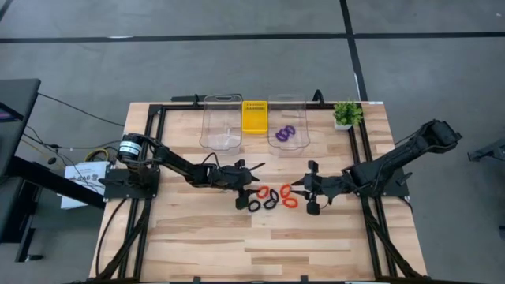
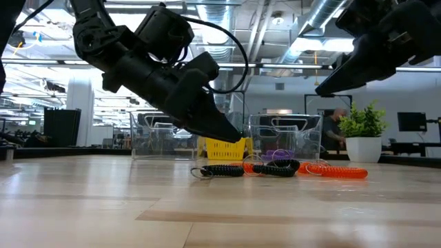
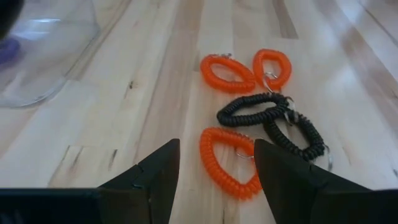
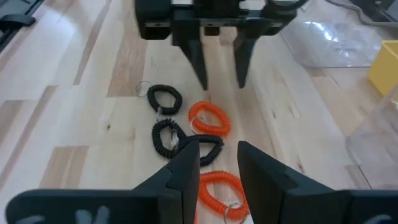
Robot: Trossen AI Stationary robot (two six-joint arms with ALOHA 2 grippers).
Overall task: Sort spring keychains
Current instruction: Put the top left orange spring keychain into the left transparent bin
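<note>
The high view looks straight down on the whole table (image 1: 260, 237) from well above. The low view sits at tabletop height, facing level across the wood toward the room. The 2 wrist views look down close from opposite sides onto the same cluster of spring keychains (image 3: 261, 118), which all 4 views share

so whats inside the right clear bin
Two purple spring keychains lie in the right clear bin. From the low view its walls blur whether anything else is inside.

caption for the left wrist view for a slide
Open left gripper poised over an orange keychain, beside two black and two more orange coils.
</note>
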